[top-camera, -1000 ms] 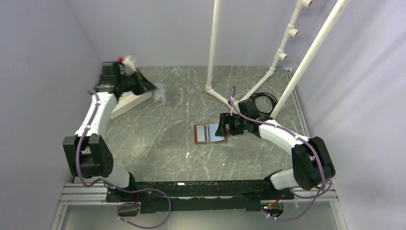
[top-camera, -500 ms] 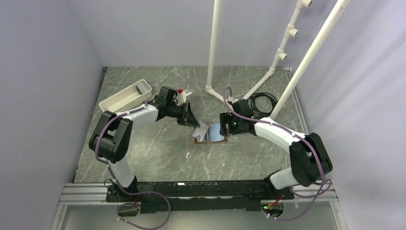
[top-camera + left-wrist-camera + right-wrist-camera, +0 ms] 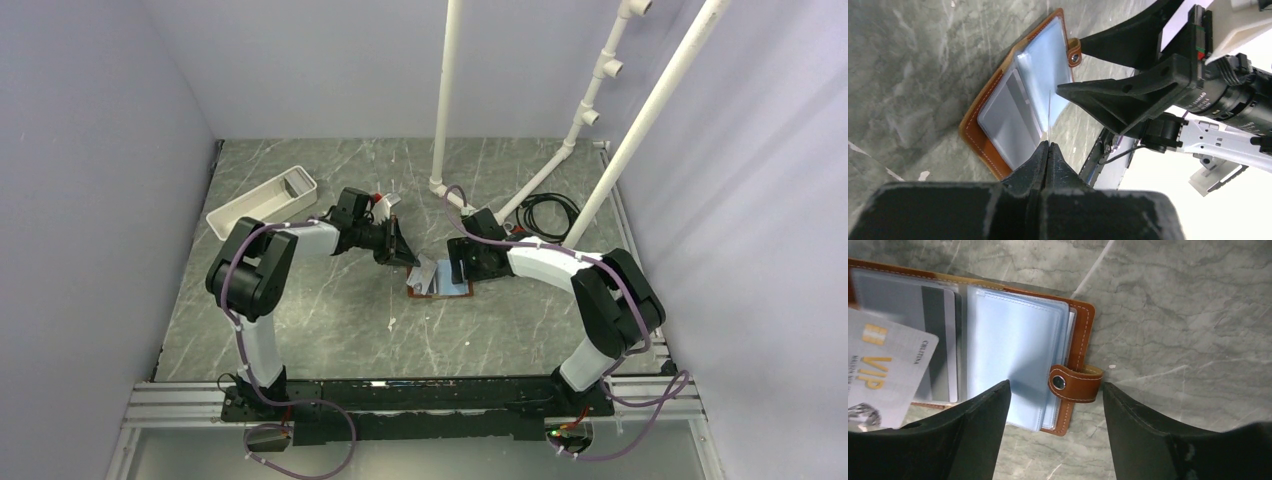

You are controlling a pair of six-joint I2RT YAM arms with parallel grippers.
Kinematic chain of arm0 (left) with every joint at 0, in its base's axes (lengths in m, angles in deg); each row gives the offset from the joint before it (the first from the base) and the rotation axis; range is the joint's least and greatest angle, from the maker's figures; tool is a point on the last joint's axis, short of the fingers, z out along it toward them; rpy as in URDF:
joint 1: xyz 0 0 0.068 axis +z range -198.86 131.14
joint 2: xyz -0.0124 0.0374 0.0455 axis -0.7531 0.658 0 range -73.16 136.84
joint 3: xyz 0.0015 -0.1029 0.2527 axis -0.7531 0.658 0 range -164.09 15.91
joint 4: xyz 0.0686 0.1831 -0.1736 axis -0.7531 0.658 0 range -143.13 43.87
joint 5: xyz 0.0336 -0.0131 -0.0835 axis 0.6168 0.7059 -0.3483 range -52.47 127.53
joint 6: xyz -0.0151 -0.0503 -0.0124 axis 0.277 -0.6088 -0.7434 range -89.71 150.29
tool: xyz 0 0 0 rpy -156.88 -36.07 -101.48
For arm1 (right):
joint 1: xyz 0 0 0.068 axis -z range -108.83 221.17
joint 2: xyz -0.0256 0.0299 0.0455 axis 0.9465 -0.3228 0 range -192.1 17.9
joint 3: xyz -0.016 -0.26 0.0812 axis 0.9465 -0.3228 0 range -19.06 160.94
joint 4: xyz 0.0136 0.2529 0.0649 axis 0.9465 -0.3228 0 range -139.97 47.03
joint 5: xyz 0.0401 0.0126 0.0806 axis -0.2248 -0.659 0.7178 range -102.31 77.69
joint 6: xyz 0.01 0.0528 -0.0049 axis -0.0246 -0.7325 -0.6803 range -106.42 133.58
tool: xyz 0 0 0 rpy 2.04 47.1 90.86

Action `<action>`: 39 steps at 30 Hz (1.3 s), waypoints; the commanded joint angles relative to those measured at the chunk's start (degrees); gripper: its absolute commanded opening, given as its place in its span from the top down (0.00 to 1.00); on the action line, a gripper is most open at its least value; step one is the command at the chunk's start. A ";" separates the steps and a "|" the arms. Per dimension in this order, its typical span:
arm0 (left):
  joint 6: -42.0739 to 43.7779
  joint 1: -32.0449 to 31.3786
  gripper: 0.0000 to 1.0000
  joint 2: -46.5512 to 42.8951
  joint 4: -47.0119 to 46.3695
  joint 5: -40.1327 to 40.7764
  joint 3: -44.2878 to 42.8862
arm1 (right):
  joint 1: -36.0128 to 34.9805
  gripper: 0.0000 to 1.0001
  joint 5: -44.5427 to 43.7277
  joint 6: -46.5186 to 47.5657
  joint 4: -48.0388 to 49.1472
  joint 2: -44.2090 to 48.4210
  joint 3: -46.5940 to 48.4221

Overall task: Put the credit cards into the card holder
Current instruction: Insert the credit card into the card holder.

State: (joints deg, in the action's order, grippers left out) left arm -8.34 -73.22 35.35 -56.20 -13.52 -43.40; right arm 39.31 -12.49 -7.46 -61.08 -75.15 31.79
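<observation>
The card holder (image 3: 446, 288) lies open on the table, brown leather with pale blue sleeves (image 3: 1013, 360) and a strap tab (image 3: 1074, 383). My left gripper (image 3: 1049, 145) is shut on one of the credit cards, seen edge-on (image 3: 1049, 112) in the left wrist view and as a grey "VIP" card (image 3: 883, 372) over the holder's left half in the right wrist view. A second grey card (image 3: 923, 310) sits in the left pocket. My right gripper (image 3: 1055, 390) is open, its fingers (image 3: 975, 425) straddling the strap tab at the holder's right edge, with nothing held.
A long white tray (image 3: 262, 200) stands at the back left. White pipes (image 3: 445, 100) rise from the table's back middle and right. A black cable coil (image 3: 548, 212) lies behind the right arm.
My left arm has swung from the white tray to the card holder with a card in its jaws. My right gripper has come down at the holder's right edge.
</observation>
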 commanded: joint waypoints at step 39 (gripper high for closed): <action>-11.09 -0.73 1.00 5.07 -15.33 9.63 5.59 | 0.66 0.67 6.13 -1.36 6.04 -0.99 -2.50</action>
State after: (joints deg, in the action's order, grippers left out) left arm -16.91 -73.61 40.05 -66.91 -8.14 -39.01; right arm 40.01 -8.54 -8.90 -55.99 -75.52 29.97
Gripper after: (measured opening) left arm 0.009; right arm 0.335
